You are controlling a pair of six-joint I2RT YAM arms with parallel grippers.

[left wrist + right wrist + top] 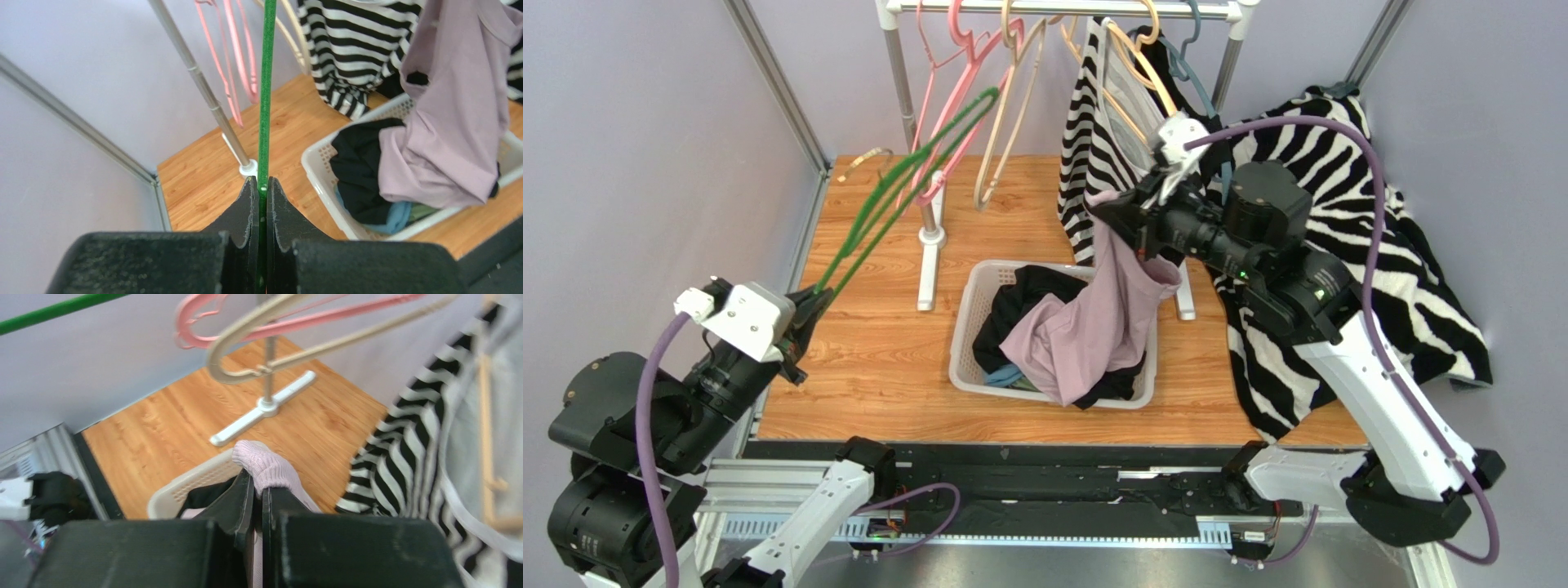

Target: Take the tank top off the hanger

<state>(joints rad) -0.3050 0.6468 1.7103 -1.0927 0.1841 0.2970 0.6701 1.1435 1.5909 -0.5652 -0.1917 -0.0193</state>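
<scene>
One mauve tank top hangs from the right gripper, whose jaws are pinched tight on a bunched fold of its upper edge; the right wrist view shows a ribbed knob of fabric poking out past the closed fingertips. From there the cloth falls toward 7 o'clock and its lower part lies in the white basket, on top of dark clothes there.

The green hanger is well apart from the top, out at 10 to 11 o'clock of the basket. The left gripper is clamped on its near end with the jaws almost together around the thin wire, and the hanger slants up toward 1 o'clock, its far end among the pink hangers on the rack.

At 12 o'clock of the basket a zebra-striped garment hangs from the rack. More zebra cloth lies heaped at 3 o'clock, over the edge of the wooden table.
</scene>
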